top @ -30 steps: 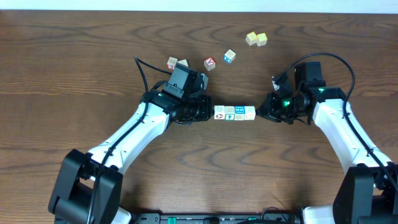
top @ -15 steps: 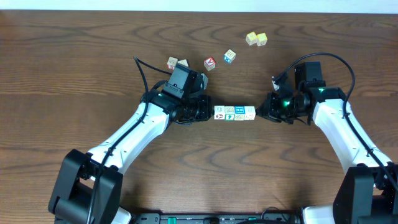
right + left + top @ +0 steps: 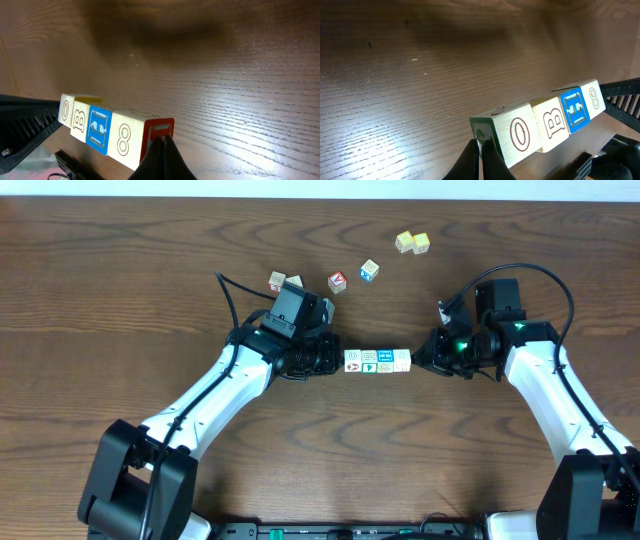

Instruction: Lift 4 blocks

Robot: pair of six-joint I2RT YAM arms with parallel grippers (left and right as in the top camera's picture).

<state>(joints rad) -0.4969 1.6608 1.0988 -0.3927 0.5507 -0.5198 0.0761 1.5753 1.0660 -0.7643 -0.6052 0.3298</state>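
Four blocks (image 3: 377,361) form one tight row at mid-table. Three have cream faces reading 0 (image 3: 517,135), B (image 3: 552,122) and 8 (image 3: 593,98); the third one is bright blue (image 3: 574,109). My left gripper (image 3: 339,361) is shut, and its tips (image 3: 481,147) press on the green end face of the 0 block. From the other side my right gripper (image 3: 414,361), also shut, sets its tips (image 3: 162,142) against the red end face (image 3: 159,131) of the 8 block (image 3: 124,139). The row hangs clear above the table, held between the two grippers.
Behind the row lie a red-faced cube (image 3: 338,281), a pale-blue cube (image 3: 370,270) and two whitish cubes (image 3: 277,281). Two yellow cubes (image 3: 412,242) sit farther back right. A black cable (image 3: 225,290) loops off the left arm.
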